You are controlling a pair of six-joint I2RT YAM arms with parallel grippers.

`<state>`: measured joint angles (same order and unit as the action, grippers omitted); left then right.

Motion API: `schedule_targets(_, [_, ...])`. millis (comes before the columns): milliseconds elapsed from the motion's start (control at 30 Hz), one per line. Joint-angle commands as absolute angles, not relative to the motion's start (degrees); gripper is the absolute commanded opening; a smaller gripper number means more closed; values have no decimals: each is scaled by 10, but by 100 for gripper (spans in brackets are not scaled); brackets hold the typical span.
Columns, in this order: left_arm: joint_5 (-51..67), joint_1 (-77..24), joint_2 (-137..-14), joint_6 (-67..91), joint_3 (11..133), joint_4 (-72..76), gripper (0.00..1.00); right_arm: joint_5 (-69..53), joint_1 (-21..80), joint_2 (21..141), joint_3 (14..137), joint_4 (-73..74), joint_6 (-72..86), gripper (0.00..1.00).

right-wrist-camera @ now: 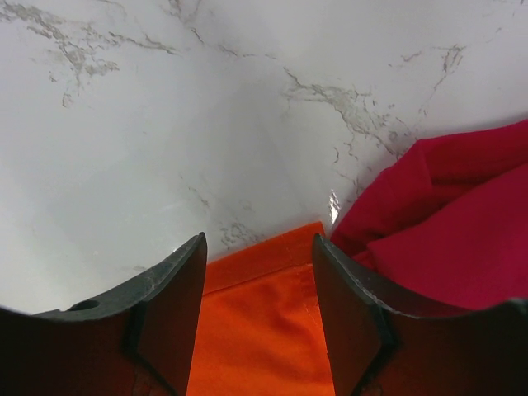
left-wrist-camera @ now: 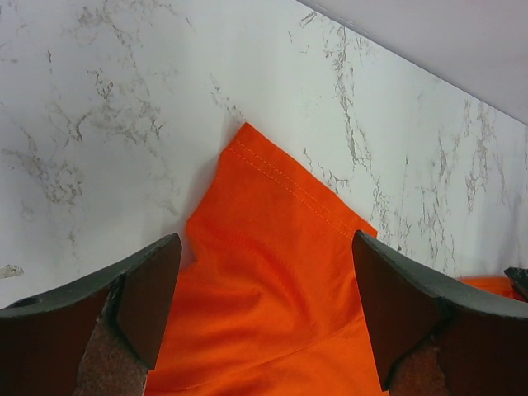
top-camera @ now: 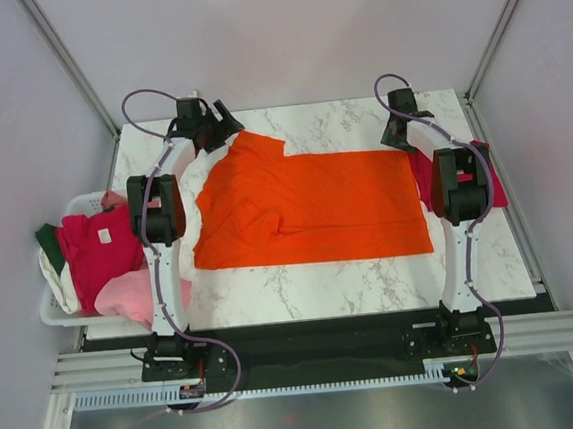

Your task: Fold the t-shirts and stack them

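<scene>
**One orange tee spread flat, one fold made, more tees waiting**

The orange t-shirt (top-camera: 316,207) lies spread across the marble table (top-camera: 323,287), its near side already folded in. One sleeve sticks out at its far left corner, and a rumple shows near its middle.

The left gripper (left-wrist-camera: 264,260) hangs over that sleeve with its jaws wide apart and nothing held. The stitched sleeve hem lies just ahead of the fingertips, and orange cloth fills the gap between them.

The right gripper (right-wrist-camera: 257,247) sits over the shirt's far right corner. Its jaws are parted more narrowly and are also empty. The orange hem edge lies between them, with bare marble ahead. Just outside its right jaw lies the crimson t-shirt (right-wrist-camera: 445,223), touching or nearly touching the orange corner. Whether that one is folded cannot be told from here.

Well off to the left of both grippers, the white basket (top-camera: 80,204) holds a heap of unfolded tees: a magenta t-shirt (top-camera: 99,251), a light pink t-shirt (top-camera: 123,294), a white t-shirt (top-camera: 62,284) and a dark green t-shirt (top-camera: 48,240).

The task looks to be at an early stage. The orange tee needs its remaining folds, then stacking, and the basket heap remains.
</scene>
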<state>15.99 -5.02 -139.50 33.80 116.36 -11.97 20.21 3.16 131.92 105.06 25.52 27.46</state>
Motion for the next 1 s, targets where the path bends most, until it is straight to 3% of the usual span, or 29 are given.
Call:
schedule_targets(0, [162, -54, -1395, 316, 1176, -121, 92, 224, 31, 1282, 1041, 262, 267, 62])
schedule_targets(333, [138, -60, -1391, 298, 1175, -136, 89, 215, 25, 1281, 1027, 261, 276, 58])
schedule_targets(667, [134, -62, -1404, 291, 1191, -153, 88, 209, 25, 1267, 1017, 257, 273, 60])
schedule_targets(767, [125, -62, -1415, 284, 1208, -177, 86, 200, 27, 1264, 1007, 258, 275, 52])
schedule_targets(967, [126, -62, -1432, 278, 1231, -199, 84, 178, 42, 1278, 1018, 255, 270, 25])
